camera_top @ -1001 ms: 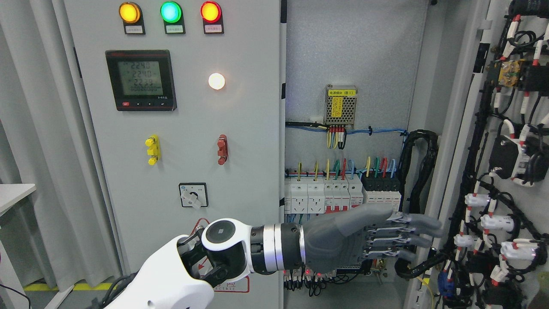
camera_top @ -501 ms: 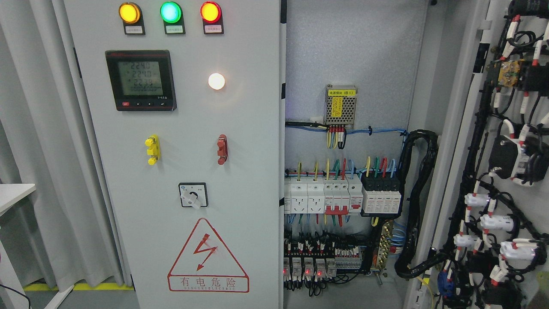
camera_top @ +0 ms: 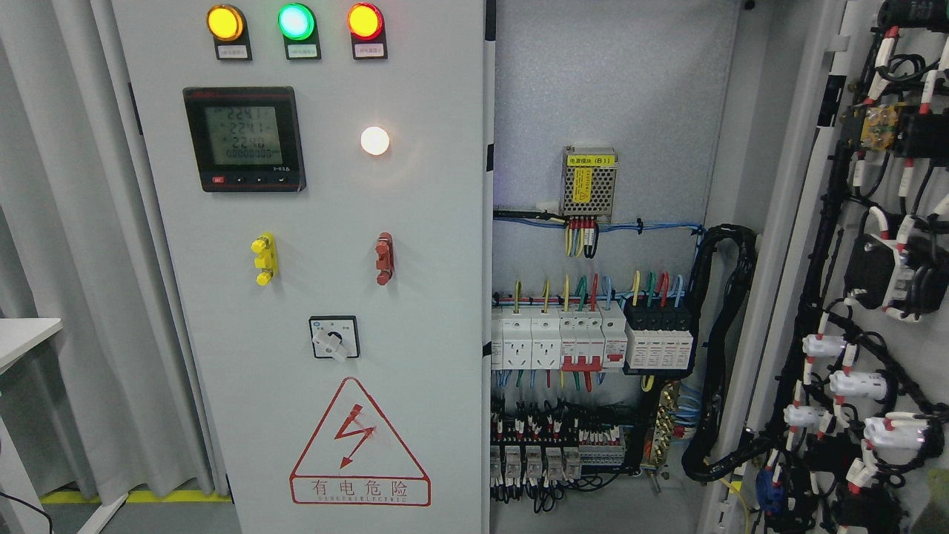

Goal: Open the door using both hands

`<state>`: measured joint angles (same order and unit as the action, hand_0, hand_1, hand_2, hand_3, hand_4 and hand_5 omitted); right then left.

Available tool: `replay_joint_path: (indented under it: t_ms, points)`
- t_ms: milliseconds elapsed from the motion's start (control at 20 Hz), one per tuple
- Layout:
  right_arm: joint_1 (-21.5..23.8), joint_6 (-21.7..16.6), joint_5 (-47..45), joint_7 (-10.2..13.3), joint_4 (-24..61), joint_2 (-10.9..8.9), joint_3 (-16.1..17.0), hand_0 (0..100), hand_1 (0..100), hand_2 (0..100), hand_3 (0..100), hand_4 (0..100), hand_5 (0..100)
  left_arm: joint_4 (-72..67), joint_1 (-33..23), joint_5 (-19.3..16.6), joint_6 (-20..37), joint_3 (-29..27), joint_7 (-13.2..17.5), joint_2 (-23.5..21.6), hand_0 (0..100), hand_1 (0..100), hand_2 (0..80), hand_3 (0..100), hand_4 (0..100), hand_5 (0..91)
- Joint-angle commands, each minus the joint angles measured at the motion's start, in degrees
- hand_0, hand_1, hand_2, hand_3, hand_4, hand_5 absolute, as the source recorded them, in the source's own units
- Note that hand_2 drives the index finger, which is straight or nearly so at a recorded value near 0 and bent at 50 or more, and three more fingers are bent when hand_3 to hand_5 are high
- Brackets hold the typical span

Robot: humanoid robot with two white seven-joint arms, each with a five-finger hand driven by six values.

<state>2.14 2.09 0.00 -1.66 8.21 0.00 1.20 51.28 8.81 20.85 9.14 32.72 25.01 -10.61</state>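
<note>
Grey steel. Right door (camera_top: 804, 148): hangs swung wide at the picture's right edge, well clear of the cabinet opening. Shows its inner face, loaded with black wiring and white connectors (camera_top: 849, 384), turned toward the left and toward the camera. Long axis vertical, running top to bottom of the frame; free edge appears to be the far right, out of frame, hinge side nearer the middle.

Left door (camera_top: 334, 222): sits closed and flush, outer face square to the camera, long axis likewise vertical. Carries three indicator lamps (camera_top: 295, 21), a digital meter (camera_top: 245, 139), a yellow fitting (camera_top: 263, 258), a red fitting (camera_top: 384, 258), a rotary switch (camera_top: 334, 337) and a red warning triangle (camera_top: 359, 441).

Progress, as judged: right half looks done, interior fully exposed. Left half not yet opened, if required by the task. Next move would likely call for a grip at the left door's inner edge or its red fitting.

Hands: neither in view. Whether fingers are spread or curled: cannot tell. Nothing seen gripping either door.

Interior: back panel (camera_top: 608, 89) bare above, power supply (camera_top: 589, 182) mid-height, row of breakers (camera_top: 586, 337) below, thick black cable bundle (camera_top: 726, 297) at its right side.

Surroundings: pale curtain (camera_top: 67, 222) to the left, corner of a white table (camera_top: 22, 334) in front of it.
</note>
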Motion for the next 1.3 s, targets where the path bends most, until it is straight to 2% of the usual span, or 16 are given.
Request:
replay_joint_path:
  t_ms: [0,100,200,350,400,501,601,801,951,1051,1151,1251]
  points:
    - [2.86,0.11,0.18,0.25,7.42,-0.53,-3.48,22,0,0,0,0,0,-46.69,-2.13,-0.90,0.36,-12.92,-0.84,10.61,30,0,2.8,3,4,0.0]
    - [4.53,0.38,0.18,0.25,12.69,-0.62,-4.36,22,0,0,0,0,0,-50.91,-2.04,-1.34,0.00,-19.77,-2.33,10.61,30,0,2.7,3,4,0.0]
    - [7.43,0.11,0.18,0.17,19.27,-0.70,-5.94,22,0,0,0,0,0,-52.77,-1.78,-1.34,-0.61,-23.48,-4.61,10.61,30,0,2.7,3,4,0.0]
    - [12.53,0.11,0.18,0.25,33.59,-1.05,-9.89,22,0,0,0,0,0,-54.35,-1.86,-1.43,-0.79,-23.58,-5.24,9.82,30,0,2.8,3,4,0.0]
    - [14.46,0.11,0.18,0.25,39.11,-1.58,-11.90,22,0,0,0,0,0,-55.84,-1.86,-1.61,-0.61,-23.41,-5.24,9.82,30,0,2.8,3,4,0.0]
    - [17.88,0.11,0.18,0.25,49.57,-3.86,-16.03,22,0,0,0,0,0,-56.38,-1.95,-2.74,-0.44,-23.32,-5.15,9.65,30,0,2.8,3,4,0.0]
    - [21.57,0.02,0.09,0.34,59.94,-4.74,-17.63,22,0,0,0,0,0,-56.47,-2.48,-4.59,0.00,-23.49,-4.80,9.12,30,0,2.7,3,4,0.0]
    - [23.79,-0.06,0.09,0.34,74.12,-5.71,-18.51,22,0,0,0,0,0,-56.64,-3.01,-4.94,0.35,-23.41,-4.45,8.15,30,0,2.7,3,4,0.0]
    - [24.93,-0.06,0.09,0.34,82.99,-6.94,-22.28,22,0,0,0,0,0,-56.64,-3.18,-7.14,-0.52,-23.49,-4.44,7.89,30,0,2.7,3,4,0.0]
    - [26.94,-0.67,0.09,0.43,88.88,-7.38,-24.65,22,0,0,0,0,0,-56.82,-3.18,-7.23,-0.52,-23.50,-5.06,7.80,30,0,2.7,3,4,0.0]
    - [27.74,-1.38,0.17,0.43,93.12,-8.08,-25.72,22,0,0,0,0,0,-57.34,-3.18,-7.23,-0.52,-23.50,-9.08,7.80,30,0,2.8,3,4,0.0]
    - [27.75,-1.38,0.18,0.43,96.11,-8.09,-25.72,22,0,0,0,0,0,-57.61,-3.18,-7.23,-0.52,-23.50,-15.93,7.80,30,0,2.8,3,4,0.0]
